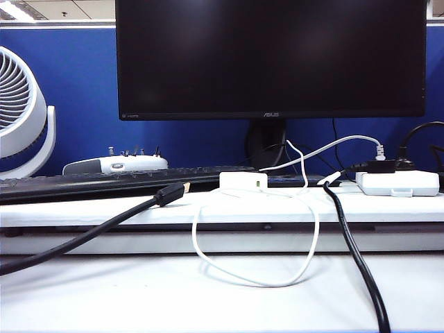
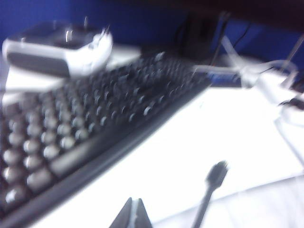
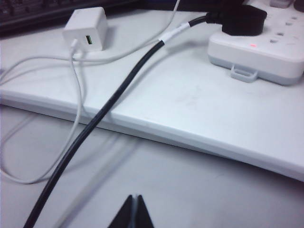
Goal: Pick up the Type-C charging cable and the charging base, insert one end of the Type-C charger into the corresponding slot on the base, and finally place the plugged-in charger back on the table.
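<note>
The charging base (image 1: 243, 181) is a small white block standing on the table's raised ledge (image 1: 90, 208) under the monitor. In the right wrist view the charging base (image 3: 86, 28) shows a green port. The Type-C charging cable (image 1: 258, 281) hangs from the ledge in a loop onto the table (image 1: 104, 298). One end of the Type-C charging cable (image 3: 76, 71) meets the base's face beside the green port. My right gripper (image 3: 135, 197) is nearly shut, low over the table, well short of the base. My left gripper (image 2: 134, 202) is shut and empty near the keyboard; its view is blurred. Neither arm shows in the exterior view.
A thick black cable (image 1: 357, 263) runs from the white power strip (image 1: 397, 182) down across the table. A black cable with a gold-tipped plug (image 1: 170, 193) lies on the ledge at the left. Behind stand a keyboard (image 1: 104, 182), a monitor (image 1: 270, 55), a fan (image 1: 21, 111) and a white device (image 1: 114, 164).
</note>
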`<act>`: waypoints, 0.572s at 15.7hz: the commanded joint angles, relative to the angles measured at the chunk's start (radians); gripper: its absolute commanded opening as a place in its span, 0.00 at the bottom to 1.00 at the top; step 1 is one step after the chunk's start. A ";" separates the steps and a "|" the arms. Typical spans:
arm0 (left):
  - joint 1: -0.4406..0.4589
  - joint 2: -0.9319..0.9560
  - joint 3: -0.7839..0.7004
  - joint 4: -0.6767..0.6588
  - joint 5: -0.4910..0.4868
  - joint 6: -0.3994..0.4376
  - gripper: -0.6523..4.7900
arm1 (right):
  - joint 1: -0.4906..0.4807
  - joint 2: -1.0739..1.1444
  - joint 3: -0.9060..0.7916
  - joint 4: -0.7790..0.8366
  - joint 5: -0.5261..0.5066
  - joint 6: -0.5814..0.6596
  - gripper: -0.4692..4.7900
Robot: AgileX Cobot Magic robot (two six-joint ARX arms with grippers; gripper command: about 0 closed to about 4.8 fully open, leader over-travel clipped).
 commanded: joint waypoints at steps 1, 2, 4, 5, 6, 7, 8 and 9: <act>0.000 0.000 -0.067 0.053 -0.055 0.043 0.11 | 0.001 -0.002 -0.006 0.008 0.034 0.004 0.09; 0.000 0.000 -0.130 0.108 -0.057 0.063 0.11 | 0.000 -0.002 -0.006 0.008 0.028 0.004 0.09; 0.000 0.000 -0.171 0.132 -0.056 0.062 0.11 | 0.001 -0.002 -0.006 0.008 0.028 0.004 0.09; 0.000 0.000 -0.182 0.132 -0.056 0.062 0.11 | 0.001 -0.002 -0.006 0.008 0.028 0.004 0.09; 0.000 -0.001 -0.185 0.131 -0.056 0.063 0.11 | 0.001 -0.002 -0.006 0.008 0.028 0.004 0.09; 0.000 -0.002 -0.185 0.132 -0.056 0.063 0.11 | 0.001 -0.002 -0.006 0.008 0.028 0.004 0.09; 0.000 -0.024 -0.195 0.148 -0.057 0.063 0.11 | 0.001 -0.002 -0.006 0.008 0.028 0.004 0.09; 0.003 -0.051 -0.204 0.158 -0.056 0.064 0.11 | 0.000 -0.002 -0.006 0.008 0.028 0.004 0.09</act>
